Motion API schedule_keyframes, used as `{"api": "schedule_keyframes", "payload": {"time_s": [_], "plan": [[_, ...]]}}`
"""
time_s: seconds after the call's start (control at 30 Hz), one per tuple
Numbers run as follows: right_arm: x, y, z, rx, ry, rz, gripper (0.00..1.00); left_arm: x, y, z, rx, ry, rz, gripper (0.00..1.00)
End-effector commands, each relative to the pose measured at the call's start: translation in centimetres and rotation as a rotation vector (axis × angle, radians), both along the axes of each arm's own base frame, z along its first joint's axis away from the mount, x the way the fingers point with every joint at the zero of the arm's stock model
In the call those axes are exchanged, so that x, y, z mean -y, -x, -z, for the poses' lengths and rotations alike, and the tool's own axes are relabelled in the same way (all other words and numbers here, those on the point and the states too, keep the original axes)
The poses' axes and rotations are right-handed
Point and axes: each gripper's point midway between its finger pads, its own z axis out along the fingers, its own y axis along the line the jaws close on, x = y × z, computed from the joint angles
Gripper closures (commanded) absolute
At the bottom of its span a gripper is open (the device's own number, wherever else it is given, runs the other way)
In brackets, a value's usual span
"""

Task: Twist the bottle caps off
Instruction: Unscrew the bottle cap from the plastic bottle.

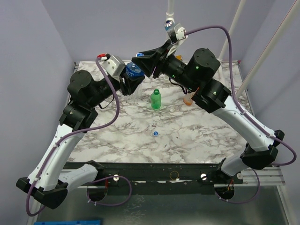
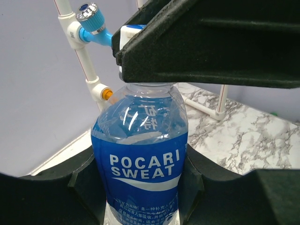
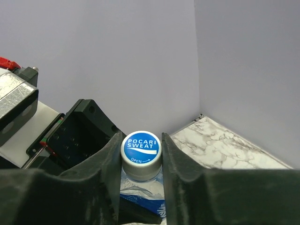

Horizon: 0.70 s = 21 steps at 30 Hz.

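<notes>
My left gripper (image 2: 138,180) pinching clear bottle (image 2: 140,136) labelled "POCARI SWEAT", right gripper (image 3: 140,140) clamped on round blue cap (image 3: 140,149) printed "POCARI SWEAT OPEN", green bottle (image 1: 156,99) at 5 o'clock

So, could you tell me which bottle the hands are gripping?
The clear plastic bottle with the blue label: left hand around its body, right hand on its cap; green bottle and orange bottle stand ungripped.

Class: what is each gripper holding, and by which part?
Left gripper holds the blue-label bottle by its body; right gripper clamps its cap.
</notes>
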Motion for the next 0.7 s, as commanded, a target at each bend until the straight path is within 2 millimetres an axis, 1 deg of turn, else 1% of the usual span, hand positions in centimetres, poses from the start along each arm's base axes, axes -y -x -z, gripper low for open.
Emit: {"api": "schedule_keyframes", "payload": {"time_s": [0.0, 0.07, 0.13, 0.2, 0.27, 0.33, 0.37, 0.43, 0.47, 0.53, 0.57, 0.67], "plan": [[1.0, 0.3, -2.6, 0.032, -0.073, 0.01, 0.73, -0.2, 0.7, -1.6, 0.026, 0.037, 0.008, 1.0], [0.8, 0.7, -2.7, 0.034, -0.075, -0.018, 0.84, -0.2, 0.9, -1.6, 0.026, 0.036, 0.016, 1.0], [0.6, 1.2, -2.8, 0.036, -0.078, -0.046, 0.98, 0.0, 1.2, -1.5, 0.021, 0.04, 0.033, 1.0], [0.5, 2.0, -3.0, 0.055, -0.076, -0.078, 1.0, 0.3, 1.7, -1.6, 0.004, 0.052, 0.064, 1.0], [0.3, 2.7, -3.4, 0.075, -0.064, -0.12, 0.99, 0.9, 2.8, -1.8, -0.027, 0.074, 0.125, 1.0], [0.1, 4.0, -3.8, 0.103, -0.046, -0.187, 0.99, 1.9, 4.8, -2.0, -0.061, 0.089, 0.24, 1.0], [0.0, 4.8, -4.1, 0.118, -0.037, -0.236, 0.99, 2.4, 6.3, -2.2, -0.086, 0.094, 0.321, 1.0], [-0.2, 7.0, -4.2, 0.148, -0.012, -0.369, 0.99, 3.2, 9.5, -2.5, -0.146, 0.096, 0.494, 1.0], [-0.2, 8.6, -4.2, 0.166, 0.003, -0.464, 0.99, 3.4, 11.1, -2.6, -0.179, 0.089, 0.583, 1.0], [0.2, 11.2, -4.0, 0.188, 0.017, -0.62, 0.99, 3.5, 13.7, -3.1, -0.249, 0.08, 0.718, 1.0], [0.5, 12.6, -3.6, 0.206, 0.032, -0.712, 0.99, 3.4, 14.6, -3.4, -0.273, 0.08, 0.759, 1.0], [1.6, 15.6, -3.1, 0.237, 0.051, -0.918, 0.99, 3.1, 15.9, -4.4, -0.293, 0.077, 0.817, 1.0]]}}
